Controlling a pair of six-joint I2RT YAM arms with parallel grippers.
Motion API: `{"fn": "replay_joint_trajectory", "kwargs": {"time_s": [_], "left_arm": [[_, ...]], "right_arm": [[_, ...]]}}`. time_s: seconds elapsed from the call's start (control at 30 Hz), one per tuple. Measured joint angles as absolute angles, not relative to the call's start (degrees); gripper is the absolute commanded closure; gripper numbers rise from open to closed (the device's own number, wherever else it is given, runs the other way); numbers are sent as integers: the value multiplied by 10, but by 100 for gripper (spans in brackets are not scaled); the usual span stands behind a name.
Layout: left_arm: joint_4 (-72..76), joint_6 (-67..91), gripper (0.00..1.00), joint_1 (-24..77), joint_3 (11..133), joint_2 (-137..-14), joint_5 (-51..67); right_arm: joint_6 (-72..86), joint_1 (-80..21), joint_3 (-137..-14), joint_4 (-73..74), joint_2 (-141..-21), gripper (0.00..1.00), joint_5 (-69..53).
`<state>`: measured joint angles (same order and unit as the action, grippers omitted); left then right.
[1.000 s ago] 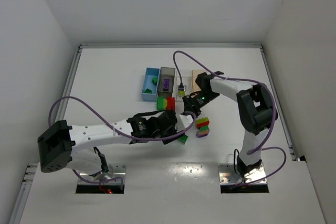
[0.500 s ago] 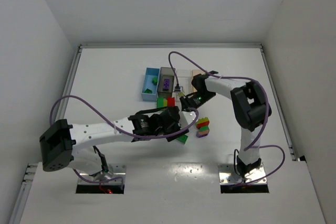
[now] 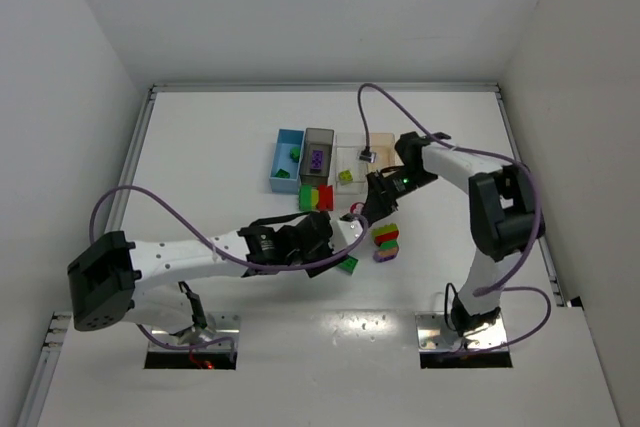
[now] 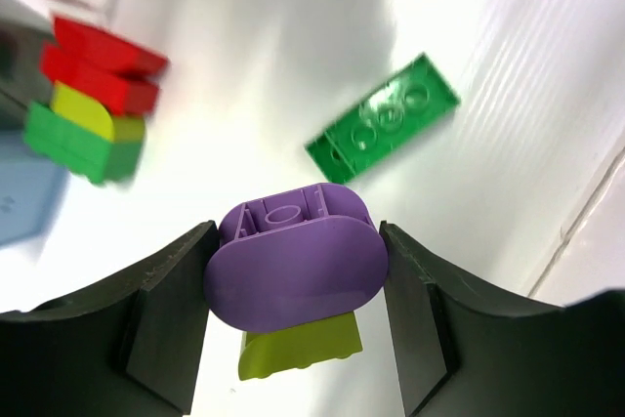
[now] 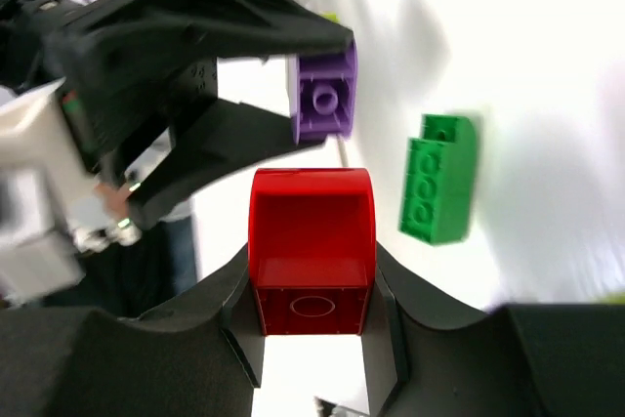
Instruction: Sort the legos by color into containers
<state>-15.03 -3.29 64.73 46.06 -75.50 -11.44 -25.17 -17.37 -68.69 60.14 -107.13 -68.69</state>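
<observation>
Right wrist: red lego (image 5: 312, 231) inside gripper (image 5: 312, 285)

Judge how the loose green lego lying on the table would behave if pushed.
The green lego looks like rigid moulded plastic, so probably stiff. Lying low and long, it likely slides rather than tips. The glossy table may let it spin.
</observation>
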Motion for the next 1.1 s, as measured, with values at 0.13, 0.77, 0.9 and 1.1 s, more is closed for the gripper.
{"fn": "replay_joint_trajectory", "kwargs": {"time_s": [0.13,0.77,0.9,1.1], "left_arm": [[-161,-26,99,638,446,-753,-114],[-156,-23,99,477,465,-714,-143],[-156,-22,99,459,489,-714,-140],[-153,-7,99,427,522,-714,-131]], "right_arm": [[-201,-151,-637,534,-999,100,-651],[90,-157,-700,196,-955,100,-186],[111,-160,-717,196,-1004,100,-132],[123,-164,-717,209,-1044,87,-77]]}}
